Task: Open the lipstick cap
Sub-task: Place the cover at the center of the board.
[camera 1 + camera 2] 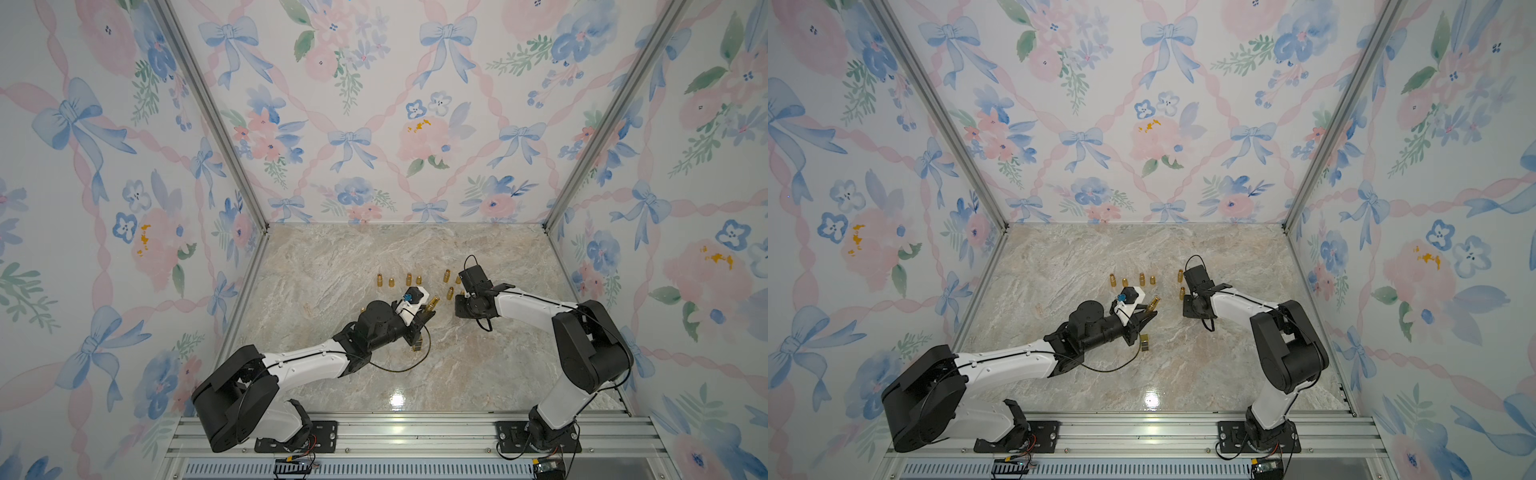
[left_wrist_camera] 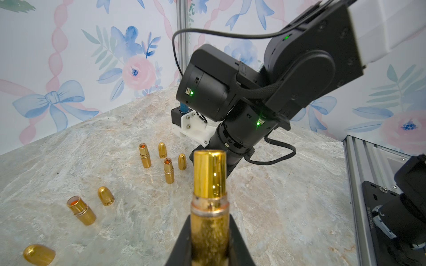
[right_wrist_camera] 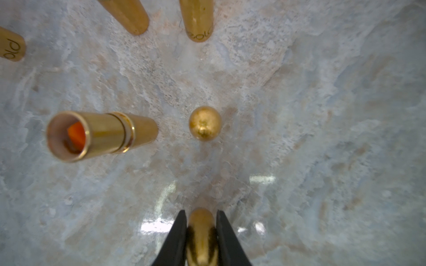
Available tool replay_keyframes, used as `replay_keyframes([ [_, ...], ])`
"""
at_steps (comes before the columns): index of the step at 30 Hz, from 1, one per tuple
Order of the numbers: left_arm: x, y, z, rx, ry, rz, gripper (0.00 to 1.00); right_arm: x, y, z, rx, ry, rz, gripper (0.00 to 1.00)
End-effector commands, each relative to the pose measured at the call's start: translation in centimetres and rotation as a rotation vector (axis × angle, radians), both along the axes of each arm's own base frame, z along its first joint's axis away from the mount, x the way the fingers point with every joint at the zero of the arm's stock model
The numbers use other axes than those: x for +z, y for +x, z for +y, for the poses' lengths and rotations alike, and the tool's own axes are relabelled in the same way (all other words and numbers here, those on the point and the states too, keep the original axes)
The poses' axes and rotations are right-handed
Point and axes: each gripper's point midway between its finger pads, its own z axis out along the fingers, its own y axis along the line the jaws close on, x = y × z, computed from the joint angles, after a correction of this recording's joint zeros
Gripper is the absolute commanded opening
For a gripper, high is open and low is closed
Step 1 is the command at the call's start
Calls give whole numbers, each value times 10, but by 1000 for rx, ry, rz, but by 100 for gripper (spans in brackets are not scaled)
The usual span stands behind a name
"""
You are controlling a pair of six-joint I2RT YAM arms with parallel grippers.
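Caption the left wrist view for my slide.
Left gripper clamps an uncapped gold metal lipstick tube above the marble tabletop.

right wrist | black fingers [image 3: 178, 237] close against both sides of gold cap [image 3: 201, 230], rounded end forward | marble counter [image 3: 322, 115] below | second cap [image 3: 205, 123] stands beyond fingertips | open lipstick tube [image 3: 101, 134] beside it, orange stick inside | three more gold pieces [image 3: 197, 19] farther off, partly cropped
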Motion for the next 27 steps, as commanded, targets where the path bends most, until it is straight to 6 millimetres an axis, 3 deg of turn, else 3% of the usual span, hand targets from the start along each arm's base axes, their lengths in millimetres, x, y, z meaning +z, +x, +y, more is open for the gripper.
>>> replay_keyframes([
  [1,4,1,-1,6,-2,-19,0,-5,-8,-1,5,-19,18,27],
  [8,3,2,-1,8,0,-15,0,18,-6,0,11,-1,-19,40],
  [11,2,3,-1,15,10,-24,0,44,-9,-2,11,27,-53,48],
  [18,4,10,-7,19,17,-40,0,105,-35,-10,31,102,-87,52],
  [22,3,19,-9,50,23,-39,0,144,-57,5,112,227,-84,54],
  [23,13,24,-12,67,3,-46,0,154,-62,11,131,267,-85,54],
  [27,20,32,-16,91,-19,-36,0,194,-75,39,191,470,-106,55],
])
